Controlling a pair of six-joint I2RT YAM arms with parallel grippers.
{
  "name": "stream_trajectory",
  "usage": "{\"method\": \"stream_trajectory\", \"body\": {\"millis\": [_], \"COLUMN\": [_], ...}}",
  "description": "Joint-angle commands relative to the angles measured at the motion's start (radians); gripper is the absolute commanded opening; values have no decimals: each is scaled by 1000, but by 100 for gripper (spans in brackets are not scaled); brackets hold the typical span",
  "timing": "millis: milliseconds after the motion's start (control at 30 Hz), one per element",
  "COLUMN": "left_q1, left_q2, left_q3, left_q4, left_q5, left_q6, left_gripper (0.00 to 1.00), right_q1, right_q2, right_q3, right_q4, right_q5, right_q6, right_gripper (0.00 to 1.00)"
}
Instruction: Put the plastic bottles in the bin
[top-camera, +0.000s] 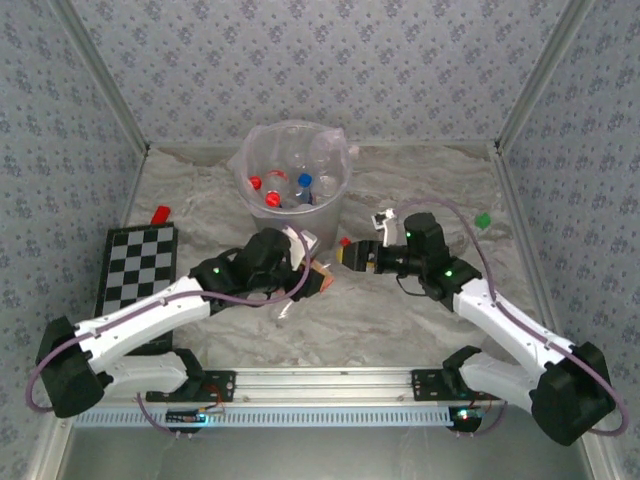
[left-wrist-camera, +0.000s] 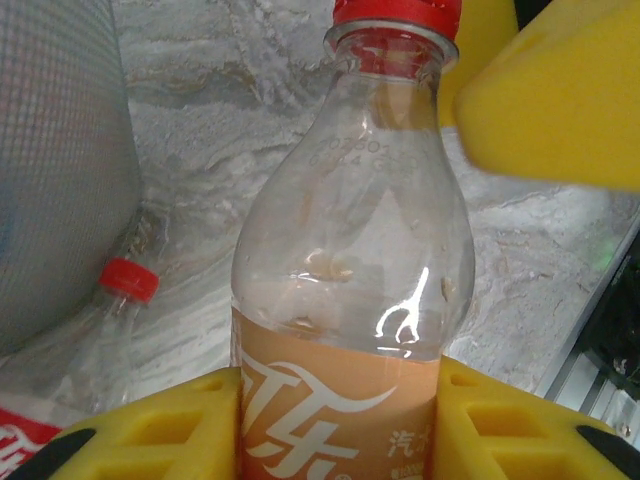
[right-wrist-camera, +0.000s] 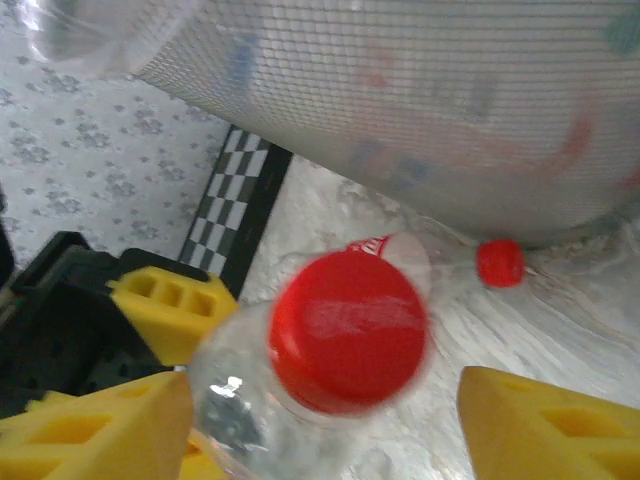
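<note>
My left gripper (left-wrist-camera: 337, 410) is shut on a clear plastic bottle (left-wrist-camera: 350, 250) with an orange label and a red cap (left-wrist-camera: 397, 12), and its yellow fingers (left-wrist-camera: 160, 425) press both sides of the label. In the top view this left gripper (top-camera: 315, 278) sits just in front of the bin (top-camera: 295, 175). My right gripper (right-wrist-camera: 320, 395) faces the same bottle's red cap (right-wrist-camera: 350, 330), open, with a finger on each side of it and a gap on the right. A second bottle (left-wrist-camera: 100, 330) with a red cap (right-wrist-camera: 500, 262) lies on the table against the bin (right-wrist-camera: 420, 110).
Several bottles (top-camera: 285, 190) lie inside the bin. A checkerboard (top-camera: 140, 265) lies at the left with a small red object (top-camera: 160, 213) behind it. A green object (top-camera: 483, 219) sits at the far right.
</note>
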Motion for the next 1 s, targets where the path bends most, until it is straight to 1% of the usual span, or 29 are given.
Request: {"method": "stream_trajectory", "body": {"millis": [0,67,133,167,233,300,400,433,567,600,667,767,833,900,967], "left_q1": [-6,-6,-6,-6,-6,-5,-3,-3,5,15,49,148,221,297,352], "left_q2": [26,40,54,60,67,69,69,68,17,-8,-62,-166,-243,-310,-350], "left_q3": [47,56,67,73,83,86,77,78,75,70,63,45,44,58,79], "left_q4": [75,85,82,79,68,68,81,78,67,58,28,-1,-14,-22,-30], "left_q5": [30,43,48,44,32,18,14,14,20,36,60,133,174,218,239], "left_q6": [31,40,49,52,57,61,66,66,66,69,69,42,18,-8,-28], "left_gripper": [41,41,41,41,40,40,41,43,65,68,71,75,76,76,76], "right_q1": [15,16,15,16,15,14,-1,-9,-77,-102,-149,-194,-198,-193,-178], "right_q2": [18,40,65,74,78,60,6,-13,-106,-125,-149,-156,-144,-116,-85], "right_q3": [45,61,75,82,94,110,131,142,248,290,380,519,588,654,714], "right_q4": [81,69,62,55,26,-25,-116,-153,-343,-392,-463,-477,-426,-347,-282], "right_q5": [15,15,5,-3,-6,19,67,79,125,137,158,169,142,80,26], "right_q6": [-52,-64,-70,-72,-83,-111,-161,-179,-309,-350,-426,-530,-594,-652,-714], "right_gripper": [69,68,60,54,46,38,31,29,25,24,21,18,16,15,15]}}
